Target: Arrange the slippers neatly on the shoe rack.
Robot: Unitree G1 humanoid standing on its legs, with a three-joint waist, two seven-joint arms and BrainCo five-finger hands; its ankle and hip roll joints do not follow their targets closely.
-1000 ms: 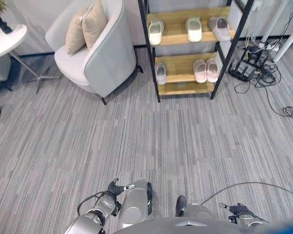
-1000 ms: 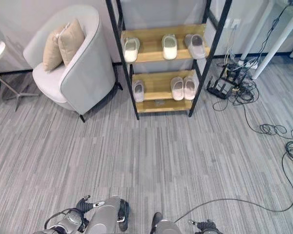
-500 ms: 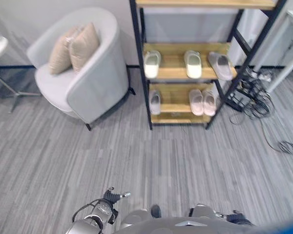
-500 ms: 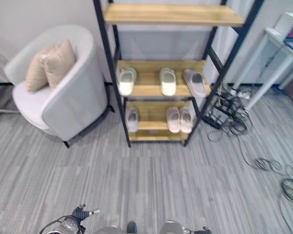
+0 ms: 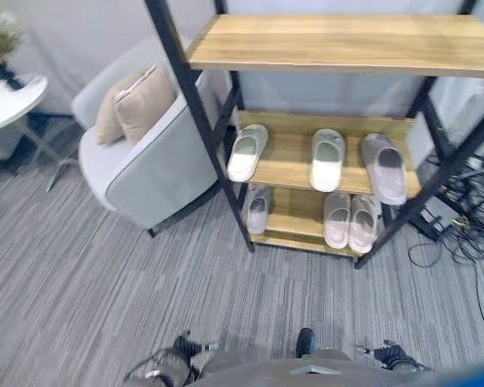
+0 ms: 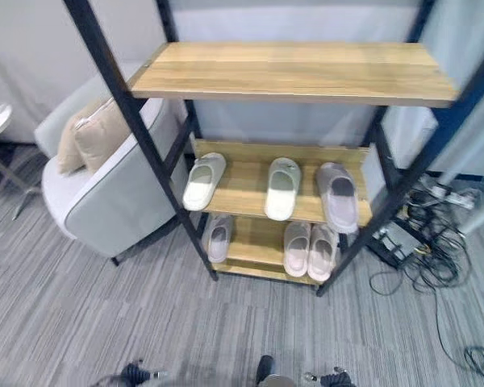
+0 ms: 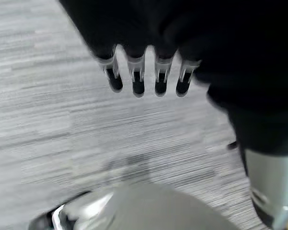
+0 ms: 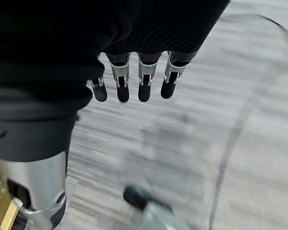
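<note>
While both hands, left hand [image 7: 149,72] and right hand [image 8: 134,76], hang relaxed and empty over carpet [image 5: 105,266], six slippers [image 5: 328,160] sit well ahead on the shoe rack [image 5: 339,44], three per shelf.

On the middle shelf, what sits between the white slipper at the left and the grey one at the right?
One pale slipper sits between the white slipper and the grey slipper on the middle shelf, in both eye views.

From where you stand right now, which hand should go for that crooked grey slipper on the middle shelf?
Probably the right hand. The grey slipper lies skewed at the right end of the middle shelf, on that arm's side. Both it and the left hand hang low with relaxed fingers, holding nothing, so only the side decides.
</note>
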